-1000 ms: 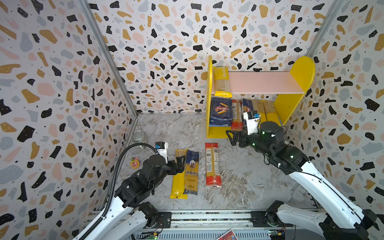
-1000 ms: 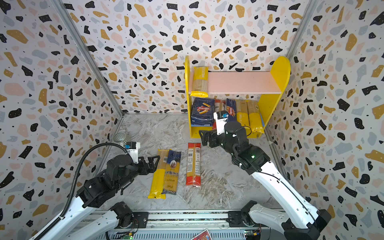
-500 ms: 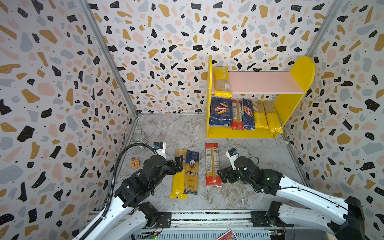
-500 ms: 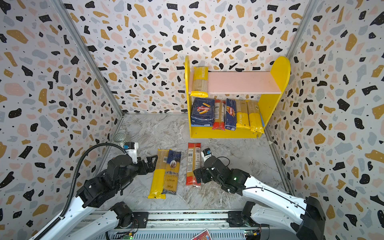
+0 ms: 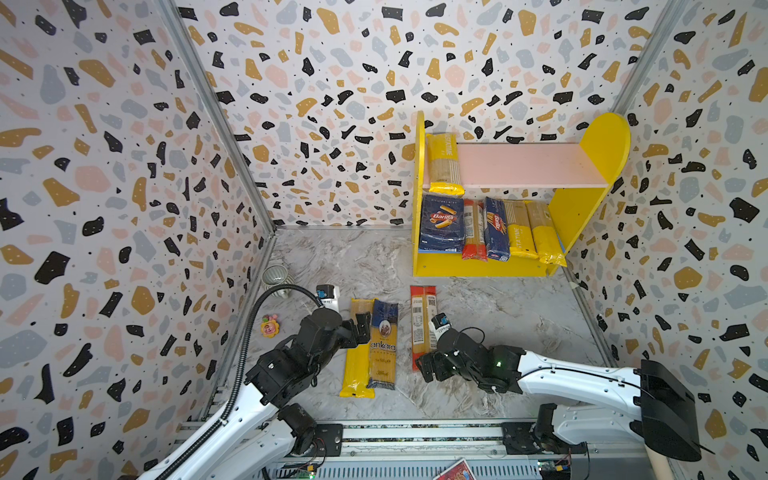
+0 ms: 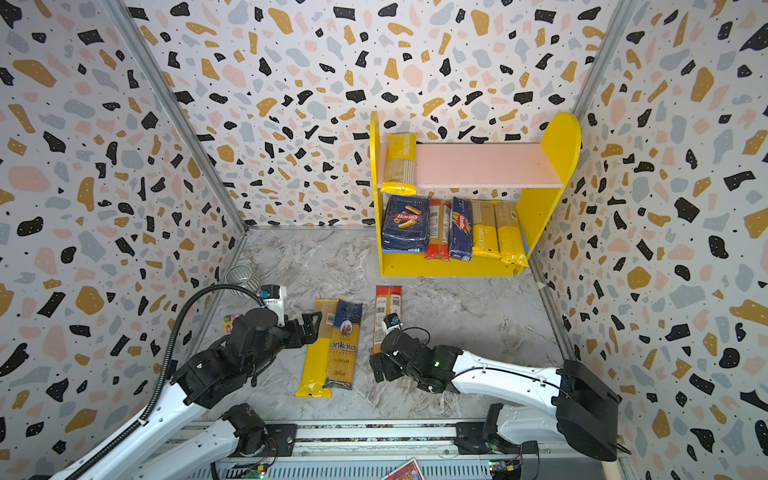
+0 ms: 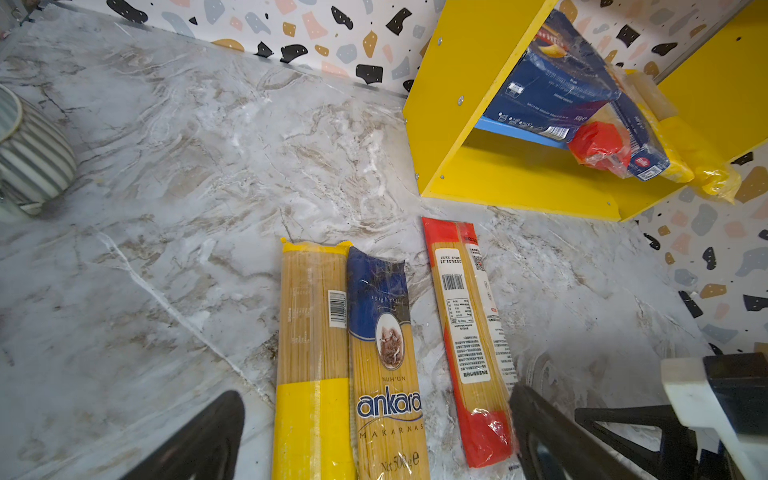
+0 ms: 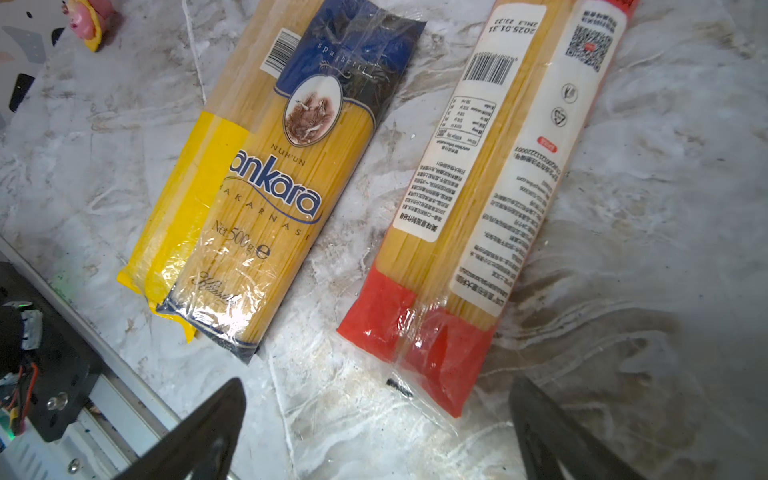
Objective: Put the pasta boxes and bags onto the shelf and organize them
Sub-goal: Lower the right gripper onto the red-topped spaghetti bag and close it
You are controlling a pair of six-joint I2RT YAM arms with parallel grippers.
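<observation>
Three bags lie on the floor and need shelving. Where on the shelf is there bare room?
The pink board is bare from the yellow bag at its left end to the right side panel. The lower board is packed side to side.

Boxes: two, both dark blue: wide box point(image 5: 441, 224), narrow box point(image 5: 496, 228).
Spaghetti bags: seven.
- Yellow-ended: four: top-board bag point(image 5: 444, 166), inner lower yellow bag point(image 5: 519, 230), outer lower yellow bag point(image 5: 546, 235), floor yellow bag point(image 5: 356, 370).
- Red-ended: two: shelf red bag point(image 5: 473, 230), floor red bag point(image 5: 419, 320).
- Blue-ended: one: ankara bag point(image 5: 383, 353).

Shelf point(image 5: 582, 212): one, two boards.
Striped cup point(image 5: 275, 277): one.
Small toy point(image 5: 269, 326): one, perhaps figurine; too small to tell.
Robot arms: two: left arm point(image 5: 286, 374), right arm point(image 5: 573, 376).
</observation>
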